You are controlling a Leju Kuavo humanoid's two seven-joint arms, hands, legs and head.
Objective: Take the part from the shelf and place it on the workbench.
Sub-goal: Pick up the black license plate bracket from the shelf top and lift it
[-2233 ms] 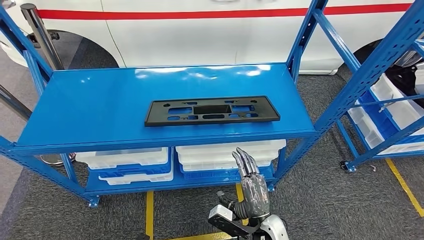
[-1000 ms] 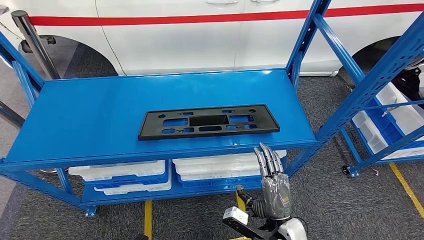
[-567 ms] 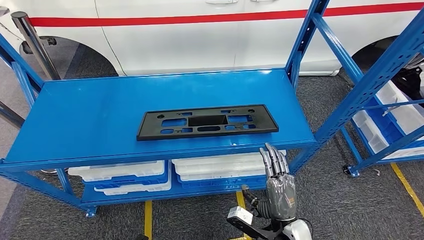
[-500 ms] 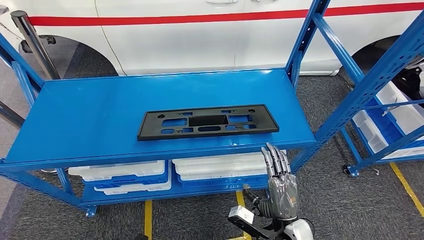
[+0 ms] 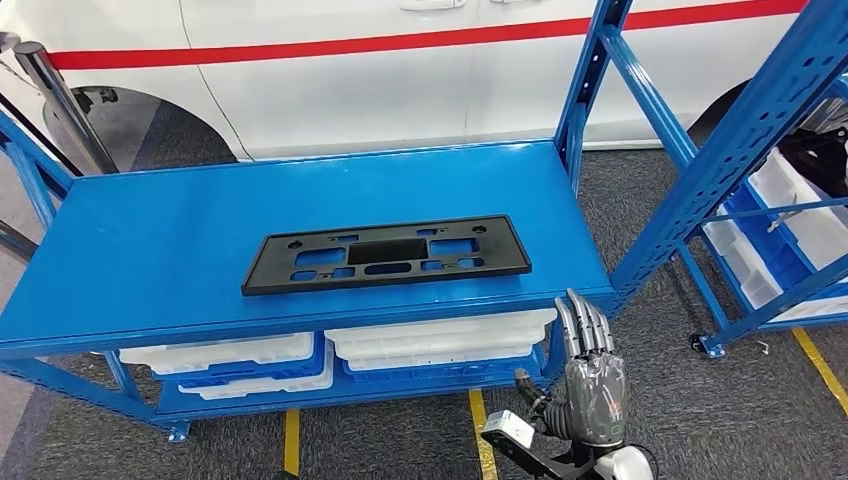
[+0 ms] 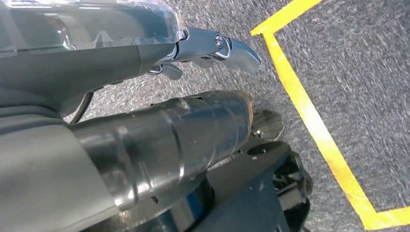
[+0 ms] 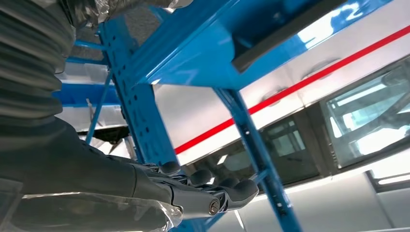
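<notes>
The part is a long flat black plastic plate with cut-outs. It lies flat on the top board of the blue shelf, near the front edge. My right hand is raised in front of the shelf's right front corner, below the board, fingers straight and apart, holding nothing. In the right wrist view its fingers point right past the blue upright. My left hand hangs over grey carpet, fingers stretched out and empty.
White bins fill the shelf's lower level. A second blue rack with white bins stands to the right. A white car with a red stripe is parked behind. Yellow floor tape runs under the shelf front.
The whole picture has shifted left, so the camera has moved. My right hand now sits further right along the shelf's front, by its right corner. The part lies as before.
</notes>
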